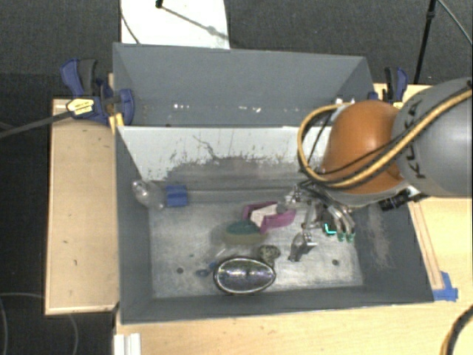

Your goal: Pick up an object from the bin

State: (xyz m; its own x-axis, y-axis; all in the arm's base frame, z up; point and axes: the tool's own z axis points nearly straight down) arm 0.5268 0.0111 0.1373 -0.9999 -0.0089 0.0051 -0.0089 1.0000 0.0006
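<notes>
- Your gripper point(309, 241) is down low over the floor of the bin point(222, 87), hanging under the orange wrist cover point(361, 148). Honestly, I can't tell from this angle if it's open or shut, and I don't see anything caught in it.
- The closest candidate is a small brassy bit point(270, 254), just beside the gripper on the side away from the arm. It lies flat on the floor, so I'd guess it's a fiddly pinch.
- A purple plastic piece point(272, 217) is also near the gripper, a little more toward the back wall, right next to a dull green oval lump point(242, 233).
- A shiny silver oval thing point(244, 276) lies past the brassy bit, by the front wall. It looks rounded and slick, so it'd probably slip.
- A clear tube with a blue cap point(159, 194) is well apart from the gripper, tucked at the foot of the sloped back wall. My guess is it rolled there.
- Most things sit close together, so you could bump the others when you come down on one thing.
</notes>
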